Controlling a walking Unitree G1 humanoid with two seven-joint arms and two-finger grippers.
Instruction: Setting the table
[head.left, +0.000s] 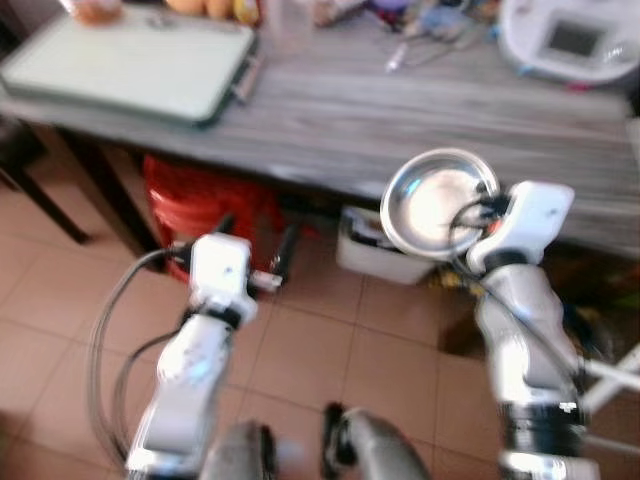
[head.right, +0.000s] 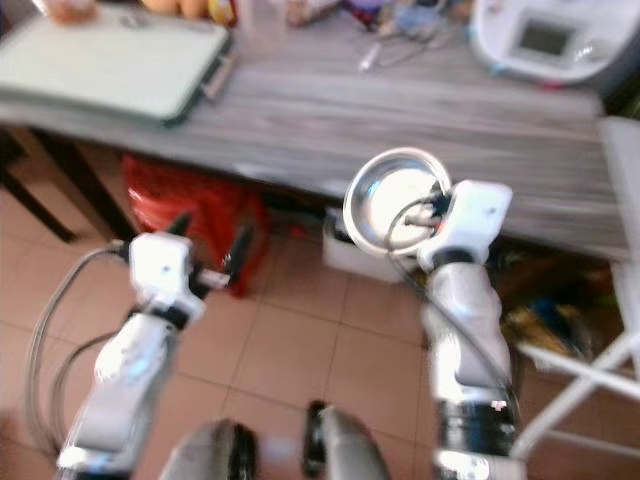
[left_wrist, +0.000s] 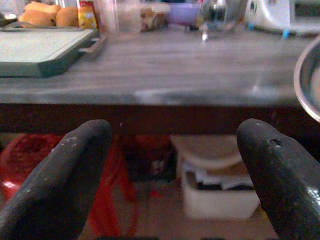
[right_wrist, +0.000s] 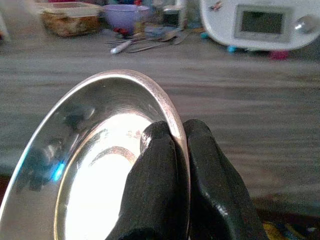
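Nearest, terracotta-tiled floor (head.left: 330, 350) under both silver arms. On the left, left gripper (left_wrist: 172, 165) held level in front of the counter edge, jaws spread wide with nothing between them. On the right, right gripper (right_wrist: 172, 150) with jaws pinched on the rim of a shiny round stainless-steel plate (head.left: 435, 200), held tilted at the near edge of the grey wood-grain counter (head.left: 400, 110). Under the counter, a red plastic stool (head.left: 200, 210) to the left and a white plastic box (head.left: 375, 250) just right of it. Farther back on the counter, a pale green rectangular tray (head.left: 130, 60) at far left, loose metal cutlery (right_wrist: 145, 44) mid-far, a white appliance with a small screen (head.left: 570, 40) at far right.
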